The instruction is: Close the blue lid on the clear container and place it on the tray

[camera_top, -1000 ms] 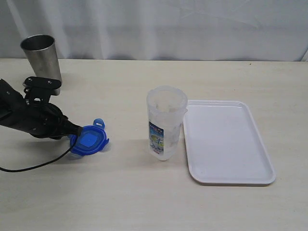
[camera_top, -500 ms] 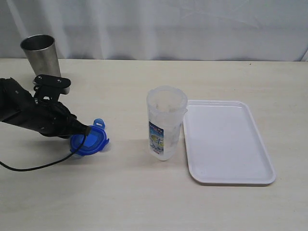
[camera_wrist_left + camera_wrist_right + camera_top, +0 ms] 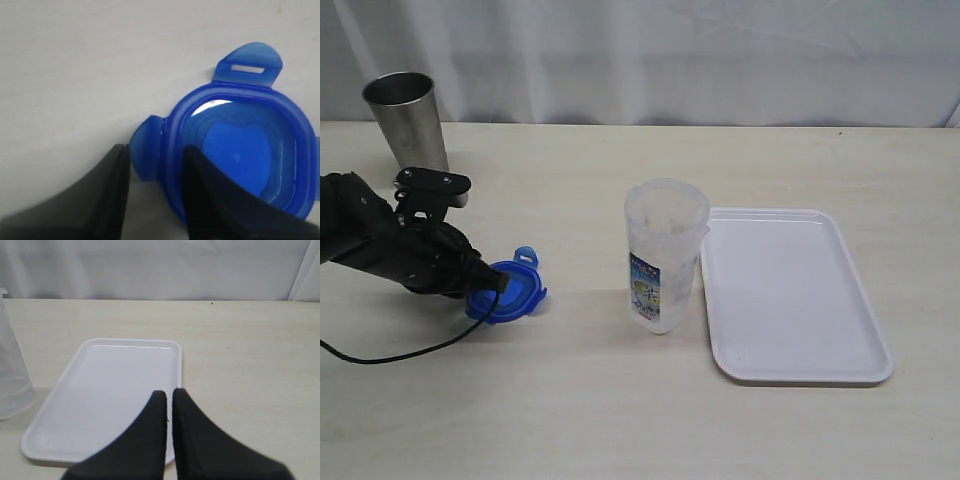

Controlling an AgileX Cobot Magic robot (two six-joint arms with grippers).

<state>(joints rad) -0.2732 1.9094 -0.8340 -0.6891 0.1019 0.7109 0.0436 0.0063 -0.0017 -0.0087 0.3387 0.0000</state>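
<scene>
The blue lid (image 3: 517,291) is at the left of the table, underside up and slightly tilted. My left gripper (image 3: 486,284) is part open astride its near rim. In the left wrist view, one finger of the left gripper (image 3: 156,150) is outside a side flap and the other is inside the blue lid (image 3: 240,145). The clear container (image 3: 665,255) stands upright and uncovered in the middle, just left of the white tray (image 3: 790,300). My right gripper (image 3: 169,392) is shut on nothing, in front of the tray (image 3: 115,385). The clear container (image 3: 10,375) is beside it.
A steel cup (image 3: 408,120) stands at the back left, behind my left arm. A black cable (image 3: 400,348) trails from that arm across the table's front left. A pale curtain closes off the back.
My left arm has slid a little to the right and its wrist has turned, with the gripper still part open at the blue lid. The lid has stayed at almost the same spot. The right gripper has not moved.
</scene>
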